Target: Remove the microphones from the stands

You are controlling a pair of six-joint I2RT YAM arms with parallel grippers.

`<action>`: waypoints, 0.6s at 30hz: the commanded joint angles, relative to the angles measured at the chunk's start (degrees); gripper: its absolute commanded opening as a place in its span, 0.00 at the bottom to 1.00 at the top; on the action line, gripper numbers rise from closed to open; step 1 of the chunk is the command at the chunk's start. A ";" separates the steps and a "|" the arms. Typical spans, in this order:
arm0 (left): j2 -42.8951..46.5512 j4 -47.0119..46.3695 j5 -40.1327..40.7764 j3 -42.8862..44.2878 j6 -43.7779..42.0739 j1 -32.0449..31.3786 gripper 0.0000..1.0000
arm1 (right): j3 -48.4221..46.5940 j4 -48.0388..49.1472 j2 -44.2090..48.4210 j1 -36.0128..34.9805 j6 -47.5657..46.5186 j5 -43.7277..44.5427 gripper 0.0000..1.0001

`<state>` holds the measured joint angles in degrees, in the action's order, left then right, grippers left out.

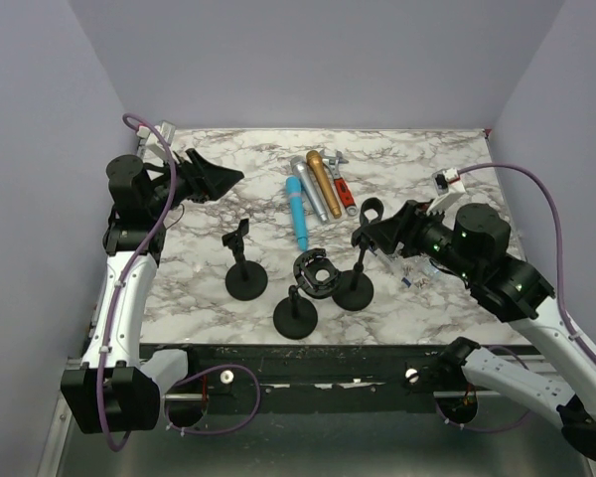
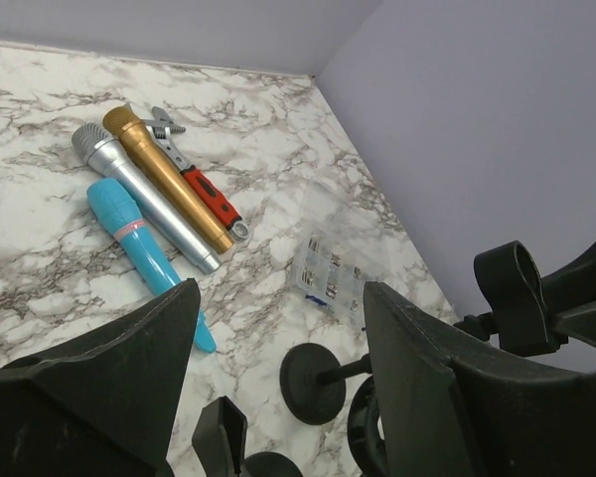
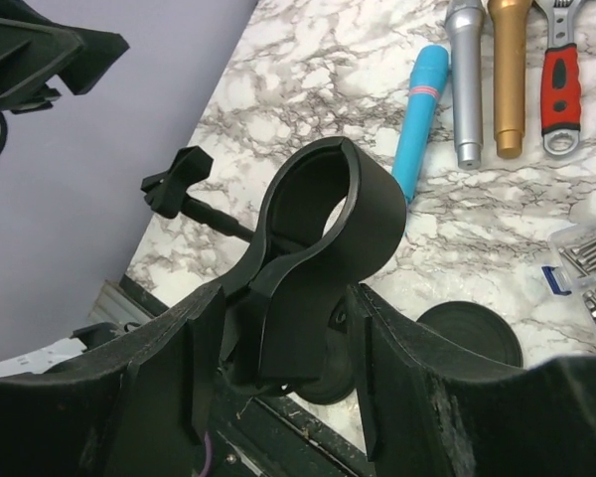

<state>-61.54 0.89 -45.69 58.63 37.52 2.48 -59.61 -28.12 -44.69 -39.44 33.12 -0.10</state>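
Observation:
Three microphones lie side by side on the marble table: blue (image 1: 298, 211), silver (image 1: 309, 186) and gold (image 1: 323, 181). They also show in the left wrist view as blue (image 2: 139, 248), silver (image 2: 144, 194) and gold (image 2: 169, 179). A black stand (image 1: 355, 290) rises at centre right, and its ring clip (image 3: 323, 214) holds nothing. My right gripper (image 3: 288, 298) straddles the clip's neck with its jaws narrowed and a thin gap still showing on each side. My left gripper (image 1: 217, 179) hangs open and holds nothing, raised at the back left, far from the stands.
Two more black stands (image 1: 246, 281) (image 1: 295, 318) and a round black mount (image 1: 316, 273) sit near the front edge. A red-handled wrench (image 1: 341, 187) lies beside the gold microphone. A clear box of screws (image 2: 330, 266) sits right of the stands. Purple walls close in on both sides.

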 commanded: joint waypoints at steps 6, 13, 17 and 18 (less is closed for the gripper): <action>0.95 -2.29 -2.29 -0.70 -0.45 -1.18 0.70 | -2.23 -2.02 -3.89 -0.37 -1.83 3.55 0.53; 0.97 -2.29 -2.29 -0.80 -0.17 -1.44 0.70 | 2.27 -5.80 -2.59 -0.36 0.28 2.94 0.50; 0.89 -2.31 -2.38 -0.79 -0.08 -1.69 0.70 | 5.64 -8.09 -1.36 -0.37 1.83 1.61 0.49; 0.89 -2.37 -2.38 -0.87 -0.10 -1.78 0.70 | 6.41 -8.62 -1.07 -0.37 2.22 1.51 0.49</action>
<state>-61.54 0.05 -46.17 58.57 37.56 1.28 -58.02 -26.83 -45.52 -39.66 34.92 1.54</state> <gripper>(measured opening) 0.691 0.494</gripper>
